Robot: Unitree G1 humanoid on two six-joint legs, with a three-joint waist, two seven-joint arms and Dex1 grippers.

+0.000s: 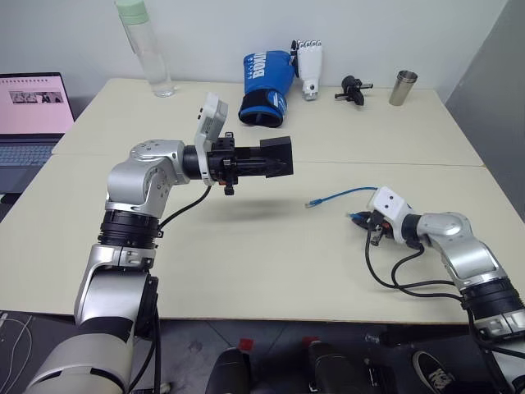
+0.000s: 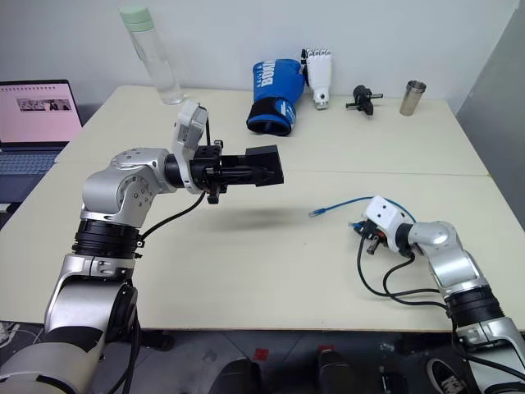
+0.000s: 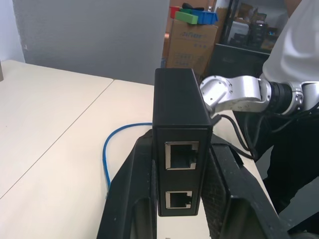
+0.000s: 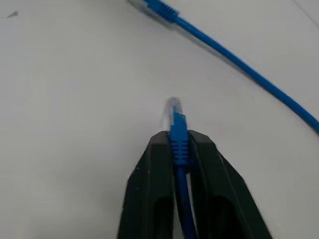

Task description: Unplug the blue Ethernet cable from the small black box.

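Cable is out: left claw [image 1: 275, 167] clamps the small black box [image 1: 276, 157]; at its four o'clock, right claw [image 4: 175, 149] pinches the blue Ethernet cable [image 1: 338, 197] on the bench [image 1: 246, 254]. Next, release it.

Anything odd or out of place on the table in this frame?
Nothing stands out. The cable is already out of the box, whose ports are empty; the left gripper holds the box, the right gripper the cable's plug.

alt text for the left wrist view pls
The left gripper clamps a small black box upright, its two Ethernet ports empty. Behind it, the blue Ethernet cable curves across the table.
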